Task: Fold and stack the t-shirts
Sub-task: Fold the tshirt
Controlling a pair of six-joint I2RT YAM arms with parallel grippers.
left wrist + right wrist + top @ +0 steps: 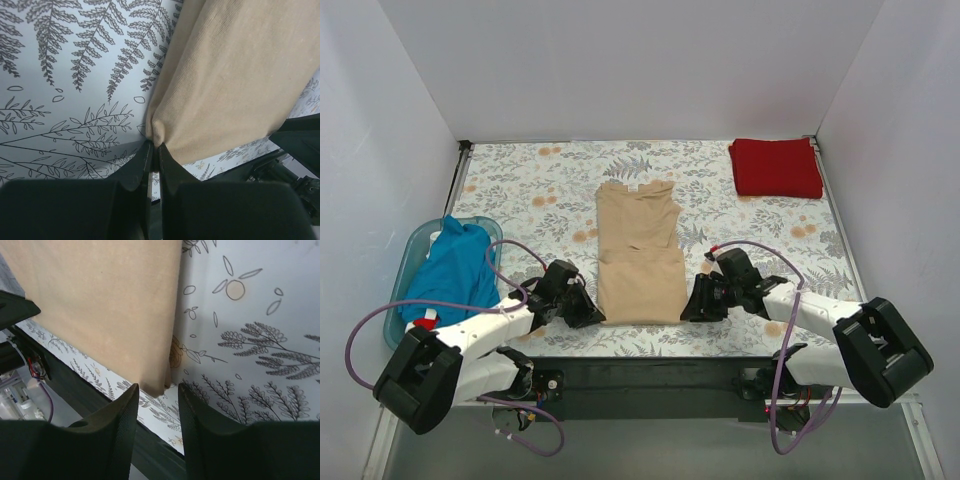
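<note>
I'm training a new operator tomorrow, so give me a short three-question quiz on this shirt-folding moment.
1. Multiple choice: where is the teal shirt? A) in the light blue tub; B) spread out mid-table; C) draped over an arm.
2. True or false: the red shirt lies on top of the tan shirt.
3. Fill in: the left claw is ___ on the tan shirt's near corner, while the right claw stands open at the other near corner.

Key: 1 A; 2 false, it sits folded at the far right corner, apart from the tan shirt; 3 shut.
</note>
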